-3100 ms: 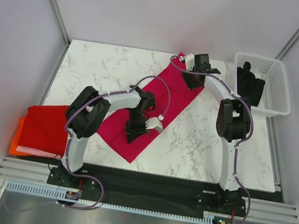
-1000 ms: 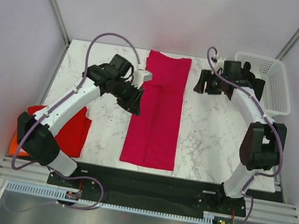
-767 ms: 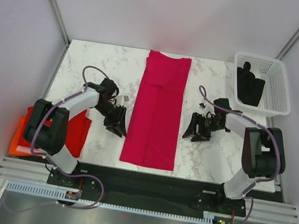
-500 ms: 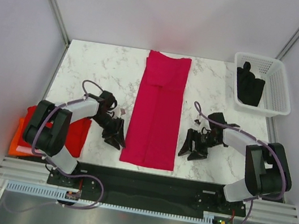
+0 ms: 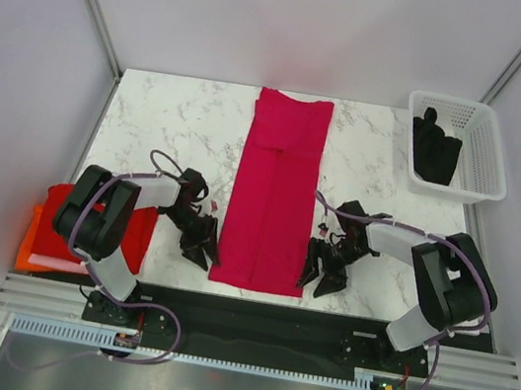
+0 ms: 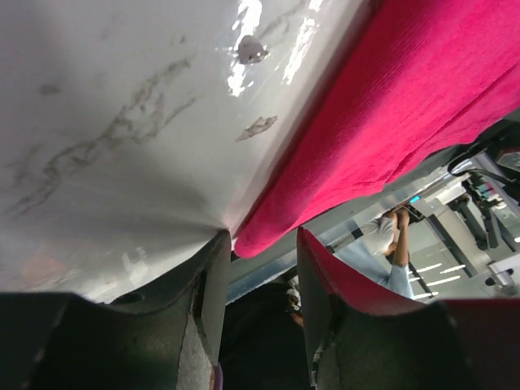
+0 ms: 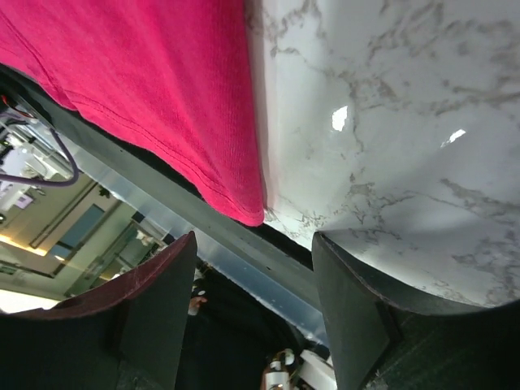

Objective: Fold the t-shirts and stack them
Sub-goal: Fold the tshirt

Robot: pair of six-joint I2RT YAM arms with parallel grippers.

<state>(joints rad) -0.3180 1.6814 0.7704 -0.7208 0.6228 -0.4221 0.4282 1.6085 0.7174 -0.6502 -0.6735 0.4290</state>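
Crouching low at the near edge of the table (image 5: 173, 120), the left hand (image 5: 200, 247) and the right hand (image 5: 324, 272) now flank the two near corners of the raspberry-crimson t-shirt (image 5: 277, 188), having swept down within a second from beside its far half. Both wrist views show the same pose: fingers (image 6: 203, 296) spread, tips down at the marble, a hem corner lying at the mouth of the gap and not yet pinched. Both forearms run low over the table, with the hands angled inward at the cloth. The shirt itself has not shifted in that second. It lies as a long narrow strip, sides already folded in, running from the near edge to the far edge at mid-table. That suggests the lengthwise folds are done and the crosswise fold comes next, probably by closing on both corners and carrying the hem toward the far end. At the near left corner a brighter red t-shirt (image 5: 139, 233) rests folded on an orange one (image 5: 25, 254), partly past the left edge, seemingly the stack this one will join. At the far right corner a white basket (image 5: 490, 154) holds something dark.
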